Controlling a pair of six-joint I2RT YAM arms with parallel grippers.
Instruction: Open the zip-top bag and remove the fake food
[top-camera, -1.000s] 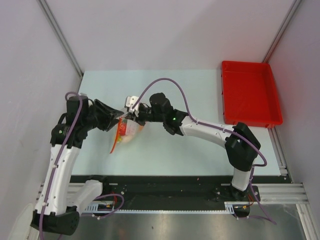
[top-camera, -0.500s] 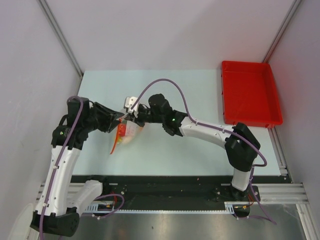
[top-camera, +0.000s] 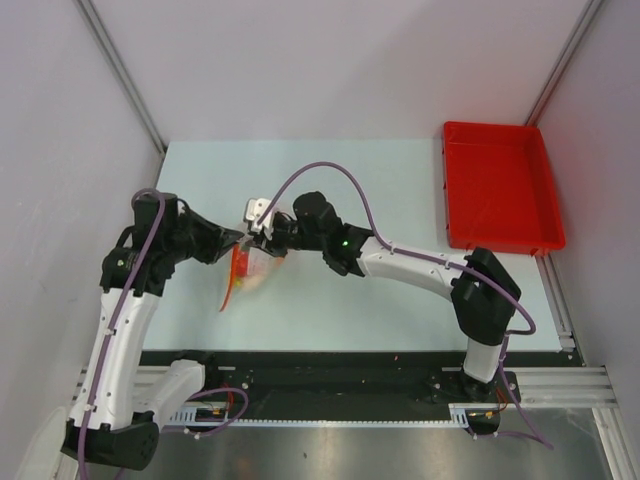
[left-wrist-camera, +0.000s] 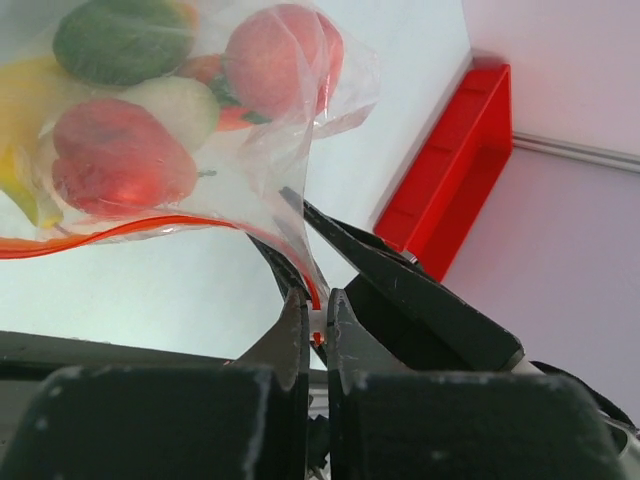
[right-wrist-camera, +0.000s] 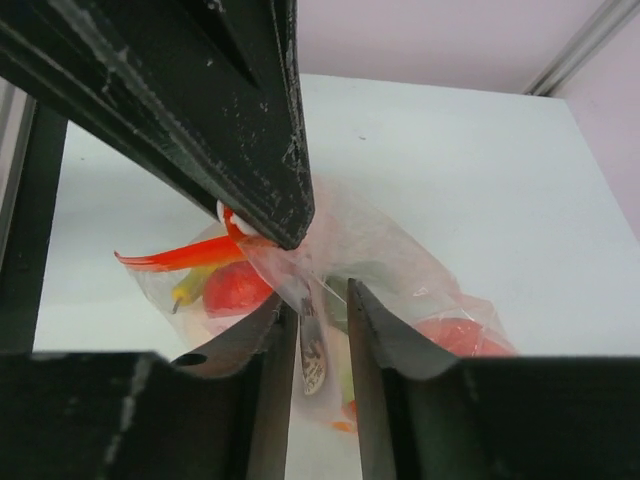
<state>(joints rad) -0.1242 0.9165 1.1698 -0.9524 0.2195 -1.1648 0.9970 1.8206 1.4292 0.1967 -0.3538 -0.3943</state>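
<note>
You've got a left arm (top-camera: 115, 340) and right arm (top-camera: 415, 262) with white links, black joints, purple cables (top-camera: 330, 168) and scuffed black fingers (right-wrist-camera: 262, 400).

I can read no words, numbers or brands anywhere; a pale slip (right-wrist-camera: 312, 362) inside the bag (right-wrist-camera: 395, 250), lower centre, may carry print, but it is too blurred to tell.

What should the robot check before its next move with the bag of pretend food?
1. Left gripper pinching the bag: ok, shut on its edge.
2. Right gripper gripping too: not ok, jaws apart, plastic loose between them.
3. Zip opened: cannot tell.
4. Food inside the bag: ok.
5. Tray out of the way: ok, far right.
</note>
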